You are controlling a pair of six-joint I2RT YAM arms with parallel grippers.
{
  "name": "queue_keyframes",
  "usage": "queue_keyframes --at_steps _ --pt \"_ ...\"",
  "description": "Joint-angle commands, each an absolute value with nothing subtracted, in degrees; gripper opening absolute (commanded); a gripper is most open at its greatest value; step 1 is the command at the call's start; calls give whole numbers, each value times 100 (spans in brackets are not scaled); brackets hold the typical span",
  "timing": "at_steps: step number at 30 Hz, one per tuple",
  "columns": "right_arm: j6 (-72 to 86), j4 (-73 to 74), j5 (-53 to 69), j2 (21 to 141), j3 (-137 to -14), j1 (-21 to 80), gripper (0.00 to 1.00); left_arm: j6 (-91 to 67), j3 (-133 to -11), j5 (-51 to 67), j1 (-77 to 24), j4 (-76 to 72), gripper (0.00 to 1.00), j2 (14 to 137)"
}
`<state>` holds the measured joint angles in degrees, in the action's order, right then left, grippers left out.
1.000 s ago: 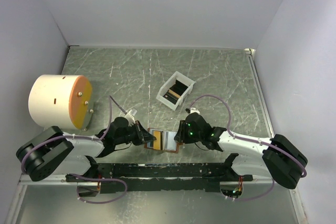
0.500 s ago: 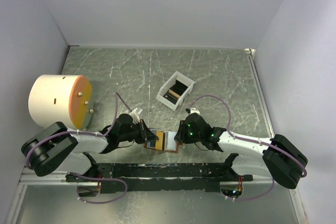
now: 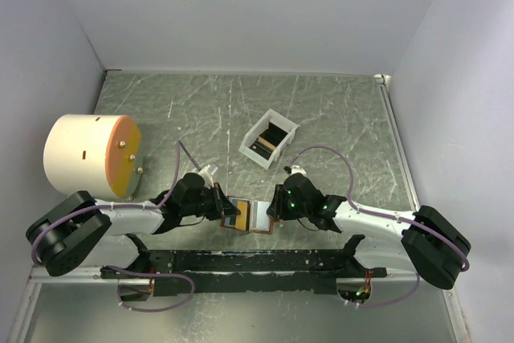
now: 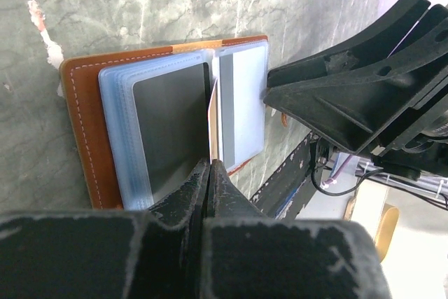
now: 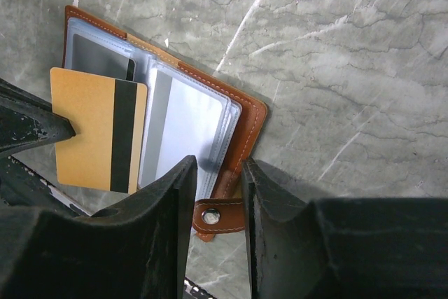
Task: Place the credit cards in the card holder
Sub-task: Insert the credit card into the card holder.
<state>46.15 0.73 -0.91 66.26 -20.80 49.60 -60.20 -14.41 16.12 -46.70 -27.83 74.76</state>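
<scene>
The brown leather card holder [image 3: 250, 216] lies open between the two arms, its pale sleeves [image 5: 185, 127] showing. A dark card [image 4: 171, 127] sits in a left-hand sleeve. My left gripper [image 4: 209, 169] is shut on a gold-tan card with a dark stripe [image 5: 98, 127], holding it edge-on over the holder's fold [image 4: 212, 113]. My right gripper [image 5: 218, 173] stands part open around the holder's right edge [image 5: 248, 138] just above the snap tab [image 5: 224, 215], and that half looks tilted up. More cards [image 3: 273, 136] lie in the white box.
The white plastic box [image 3: 255, 153] stands behind the holder, mid-table. A large cream cylinder with an orange face [image 3: 92, 154] sits at the left. A black rail [image 3: 241, 263] runs along the near edge, under both arms.
My left gripper has barely moved with the gold-tan card, keeping it over the holder's sleeves. The right gripper and the holder have stayed put.
</scene>
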Motion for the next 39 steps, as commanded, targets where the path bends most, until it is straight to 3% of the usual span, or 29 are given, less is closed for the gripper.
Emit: queue_keyframes --at_steps 1,18,39 --pt "4606 79 -203 6567 -2020 4991 32 -5838 -1596 1459 -4707 -2679 7 7566" --pt "4531 175 -313 6572 -2064 5001 32 -5686 -1725 1510 -4706 -2598 7 7810" --pt "4397 202 -522 6629 -2239 5000 24 -5558 -1878 1397 -4706 -2382 7 7931"
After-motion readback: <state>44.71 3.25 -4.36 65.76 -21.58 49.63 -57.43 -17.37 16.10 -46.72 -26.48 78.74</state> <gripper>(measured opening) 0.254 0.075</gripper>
